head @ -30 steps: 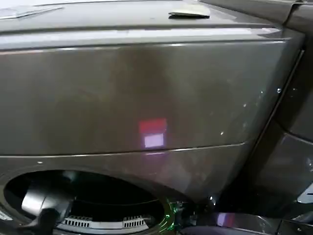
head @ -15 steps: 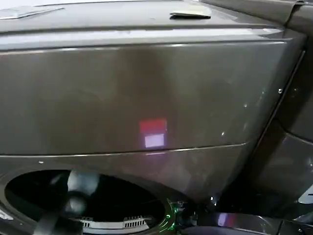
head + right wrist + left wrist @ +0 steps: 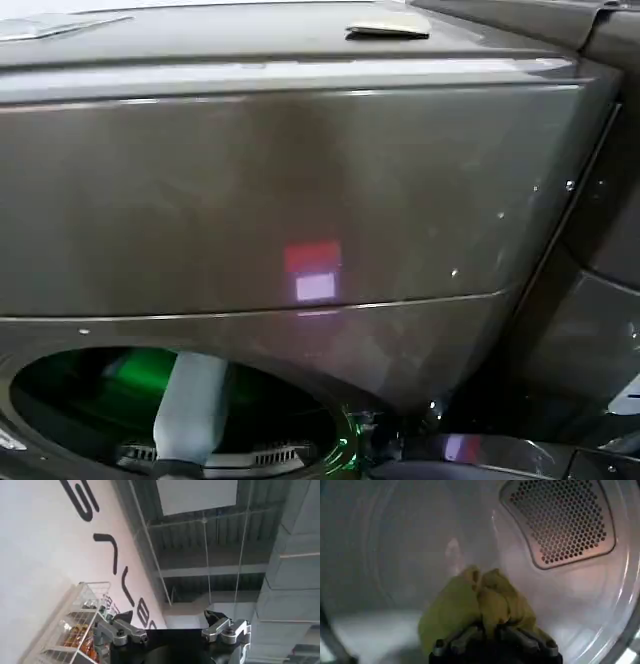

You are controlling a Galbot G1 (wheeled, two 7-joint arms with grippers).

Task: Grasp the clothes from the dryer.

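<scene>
Inside dryer point(image 3: 300, 200) drum, left gripper point(image 3: 492, 632) pinching yellow-green garment point(image 3: 470, 605).

Big dark letters run slantwise across the white wall point(image 3: 45, 555) in the right wrist view, cut off and too partial to read as a word, and nothing legible shows on the dryer point(image 3: 300, 200) front.

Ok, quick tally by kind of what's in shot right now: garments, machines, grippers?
Garments: 1, the yellow-green garment, held by the left gripper inside the drum.
Machines: 2, the bronze-brown dryer and a similar machine beside it at the right.
Grippers: 2, the left gripper in the drum and the right gripper, open, pointing up towards the ceiling.
Total: 5.
</scene>
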